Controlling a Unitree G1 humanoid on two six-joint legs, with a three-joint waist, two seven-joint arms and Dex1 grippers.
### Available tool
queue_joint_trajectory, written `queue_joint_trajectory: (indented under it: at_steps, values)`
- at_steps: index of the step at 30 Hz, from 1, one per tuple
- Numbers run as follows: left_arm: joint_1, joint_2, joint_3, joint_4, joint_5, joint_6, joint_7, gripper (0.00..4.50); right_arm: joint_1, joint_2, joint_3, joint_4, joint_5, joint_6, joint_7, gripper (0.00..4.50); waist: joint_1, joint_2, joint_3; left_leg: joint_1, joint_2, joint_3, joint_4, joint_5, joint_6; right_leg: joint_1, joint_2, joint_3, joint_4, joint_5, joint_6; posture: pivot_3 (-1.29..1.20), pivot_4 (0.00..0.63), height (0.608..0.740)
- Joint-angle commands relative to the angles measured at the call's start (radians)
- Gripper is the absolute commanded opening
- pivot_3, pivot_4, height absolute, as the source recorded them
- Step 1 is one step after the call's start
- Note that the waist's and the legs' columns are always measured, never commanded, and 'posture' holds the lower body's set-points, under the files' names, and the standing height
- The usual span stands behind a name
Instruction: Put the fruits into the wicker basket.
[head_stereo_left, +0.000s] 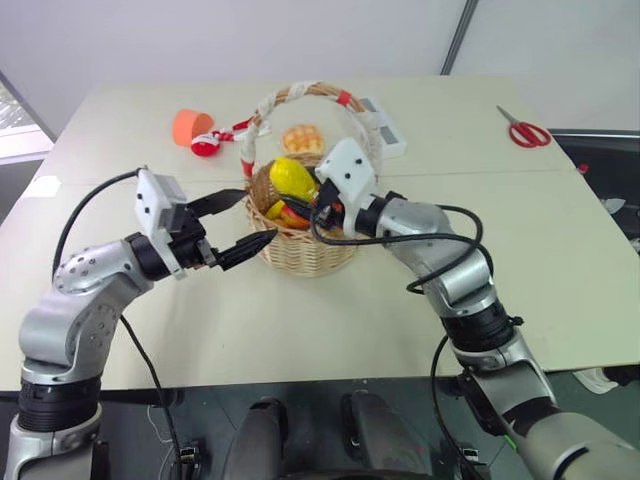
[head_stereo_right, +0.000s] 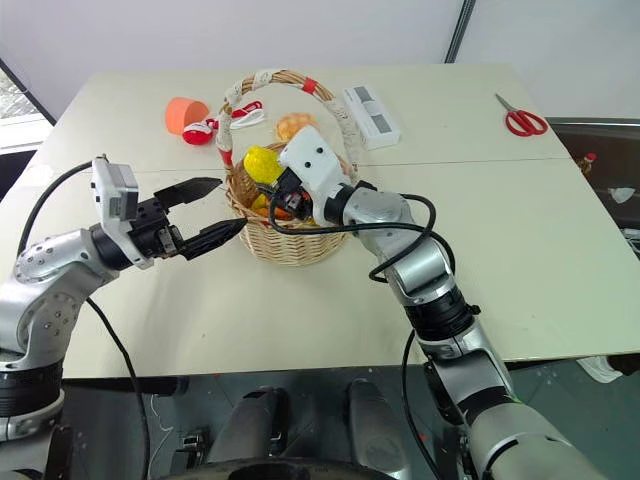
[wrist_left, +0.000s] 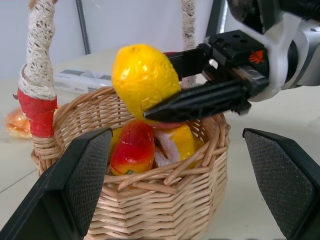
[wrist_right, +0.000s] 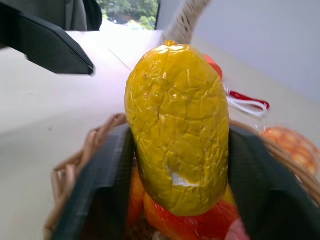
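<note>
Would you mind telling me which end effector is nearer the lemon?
Right. The right end effector holds the lemon over the wicker basket; the left end effector waits open beside it.

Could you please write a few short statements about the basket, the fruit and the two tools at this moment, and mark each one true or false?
1. The right tool holds the yellow oval lemon above the round tan wicker basket. True.
2. The left tool grips the basket's handle. False: its fingers stand open and empty beside the basket.
3. A red-orange-yellow mango already lies inside the basket. True.
4. The red-handled scissors lie in the basket. False: they lie on the table, far to the robot's right.
5. The orange cup stands upright. False: it lies tipped on its side behind the basket.
</note>
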Motion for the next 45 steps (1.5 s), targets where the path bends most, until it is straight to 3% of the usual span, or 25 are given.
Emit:
queue_joint_trajectory:
  at_steps: [1, 6, 10, 13, 20, 23, 25, 28, 30, 38, 42, 45]
  values:
    - [0.005, 0.008, 0.022, -0.041, -0.02, -0.006, 0.014, 4.5, 0.003, -0.029, -0.044, -0.119, 0.032, -0.075, 0.066, 4.48, -0.003, 0.0, 0.0, 0.0, 0.0, 0.0, 0.0, 0.0, 0.0, 0.0, 0.0, 0.0, 0.0, 0.0, 0.0, 0.0, 0.15, 0.74]
    - [-0.011, -0.003, 0.02, -0.019, -0.017, -0.022, 0.021, 4.5, 0.159, -0.129, -0.24, -0.281, 0.253, 0.008, 0.175, 4.48, -0.001, 0.0, 0.0, 0.0, 0.001, 0.0, -0.001, 0.0, 0.0, 0.0, 0.001, 0.0, 0.0, 0.0, 0.0, 0.0, 0.15, 0.74]
    - [-0.036, -0.042, 0.017, 0.007, -0.04, -0.027, 0.031, 4.5, 0.283, -0.139, -0.415, -0.312, 0.381, 0.083, 0.111, 4.48, -0.001, 0.0, 0.0, 0.001, 0.0, 0.0, 0.0, 0.0, 0.0, 0.001, 0.001, 0.0, 0.0, 0.0, 0.0, 0.0, 0.15, 0.74]
    - [-0.06, -0.077, 0.013, 0.038, -0.053, -0.034, 0.041, 4.5, 0.305, -0.137, -0.393, -0.295, 0.32, 0.055, 0.055, 4.48, -0.01, 0.0, 0.0, 0.002, 0.0, 0.002, -0.001, 0.0, 0.0, 0.001, 0.003, 0.001, 0.0, 0.0, 0.0, 0.0, 0.15, 0.74]
    - [-0.103, -0.111, -0.033, 0.079, -0.029, -0.05, 0.036, 4.5, 0.167, -0.015, -0.263, -0.021, 0.115, -0.107, -0.091, 4.48, -0.025, 0.0, 0.0, 0.003, 0.002, 0.002, -0.002, 0.0, 0.0, 0.001, 0.008, 0.001, 0.001, 0.0, -0.001, 0.0, 0.15, 0.74]
    - [-0.098, -0.11, -0.053, 0.076, -0.009, -0.061, 0.034, 4.5, 0.127, 0.028, -0.262, 0.07, 0.098, -0.153, -0.106, 3.56, -0.027, 0.0, 0.0, 0.002, 0.001, 0.002, -0.002, 0.0, 0.0, 0.0, 0.007, 0.001, 0.001, 0.0, -0.001, 0.0, 0.15, 0.74]
    - [-0.09, -0.112, -0.057, 0.068, -0.005, -0.064, 0.039, 4.5, 0.121, 0.042, -0.273, 0.082, 0.107, -0.167, -0.105, 2.64, -0.022, 0.0, 0.0, 0.001, 0.001, 0.002, -0.002, 0.0, 0.0, 0.0, 0.006, 0.001, 0.0, 0.0, -0.001, 0.0, 0.15, 0.74]
    - [-0.078, -0.117, -0.057, 0.056, -0.006, -0.065, 0.047, 4.5, 0.122, 0.042, -0.281, 0.074, 0.121, -0.172, -0.095, 0.9, -0.015, 0.0, 0.0, 0.0, 0.001, 0.001, -0.002, 0.0, 0.0, -0.001, 0.003, 0.002, 0.0, 0.0, -0.001, 0.0, 0.15, 0.74]
    - [-0.07, -0.12, -0.057, 0.049, -0.007, -0.065, 0.051, 4.5, 0.126, 0.036, -0.289, 0.058, 0.13, -0.173, -0.09, 0.1, -0.009, 0.0, 0.0, 0.0, 0.001, 0.001, -0.002, 0.0, 0.0, -0.001, 0.003, 0.002, 0.0, 0.0, -0.001, 0.0, 0.15, 0.74]
    - [-0.073, -0.127, -0.066, 0.057, -0.002, -0.063, 0.045, 4.5, 0.162, -0.08, -0.453, 0.004, 0.096, -0.21, -0.163, 0.12, 0.001, 0.0, 0.0, -0.001, 0.001, 0.001, -0.002, 0.0, 0.0, -0.001, 0.003, 0.001, 0.0, 0.0, -0.001, 0.0, 0.15, 0.74]
    - [-0.1, -0.14, -0.093, 0.091, 0.009, -0.074, 0.028, 4.5, 0.154, -0.212, -0.613, 0.161, 0.016, -0.281, -0.297, 0.12, 0.006, 0.0, 0.0, -0.001, -0.001, 0.003, -0.001, 0.0, 0.0, -0.001, 0.002, 0.001, -0.001, 0.0, -0.001, 0.0, 0.15, 0.74]
    - [-0.114, -0.15, -0.118, 0.109, 0.028, -0.087, 0.019, 4.5, 0.149, -0.237, -0.641, 0.26, -0.014, -0.333, -0.353, 0.12, 0.0, 0.0, 0.0, -0.001, -0.002, 0.004, -0.002, 0.0, 0.0, -0.001, 0.003, 0.001, -0.001, 0.0, -0.001, 0.0, 0.15, 0.74]
